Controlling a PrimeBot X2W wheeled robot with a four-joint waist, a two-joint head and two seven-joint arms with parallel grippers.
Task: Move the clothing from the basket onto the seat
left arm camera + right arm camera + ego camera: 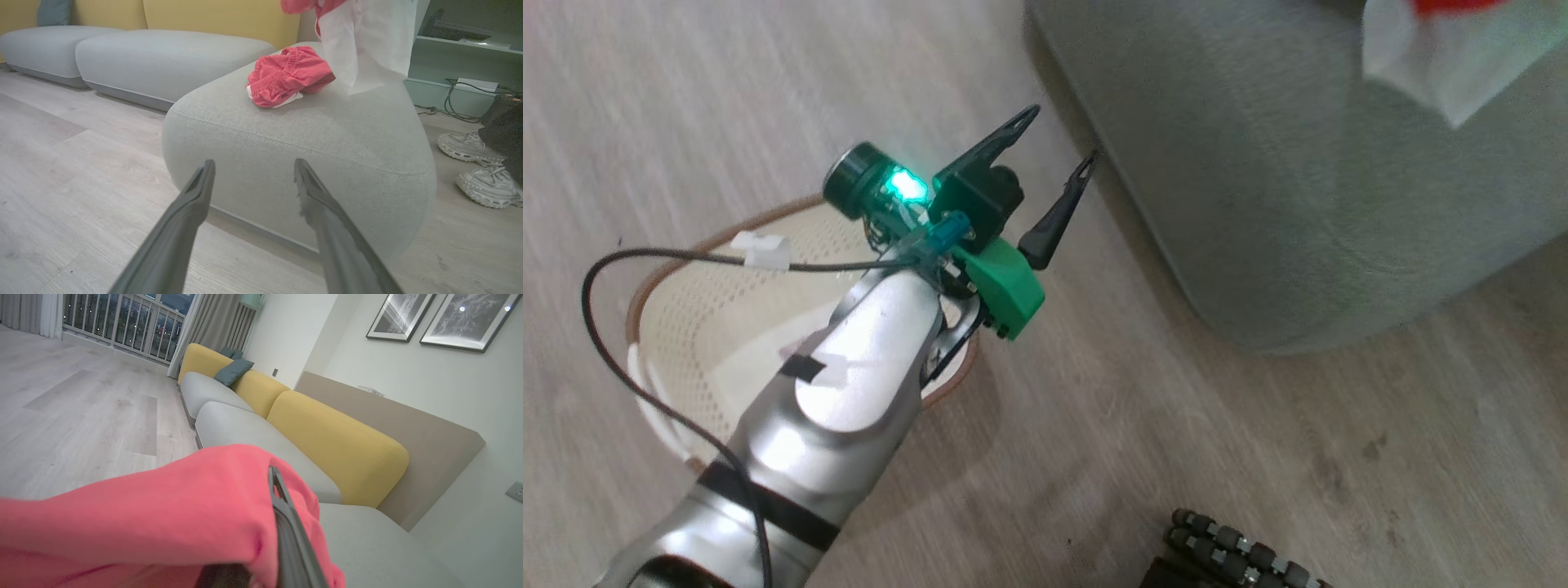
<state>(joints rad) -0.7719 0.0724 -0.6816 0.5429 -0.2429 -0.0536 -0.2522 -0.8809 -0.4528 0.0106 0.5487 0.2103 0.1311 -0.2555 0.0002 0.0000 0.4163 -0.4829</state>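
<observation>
Left wrist view: a crumpled red garment (288, 75) with white trim was seen lying on top of the seat (286, 143), toward its far edge. A second garment (367, 41), red above and white below, was seen hanging over that same edge; whether its hem touched the cushion could not be told. In the right wrist view its red fabric was draped over the right claw (269, 475), which was closed on it, with one dark finger (286, 522) left uncovered. The left claw (254, 163) was held wide apart and empty, low before the seat's near corner. In the head view the basket (637, 302) was seen on the floor (1176, 408) beside the seat, under the left forearm (849, 384). Pale shoes (470, 147) were seen by the seat's side.
</observation>
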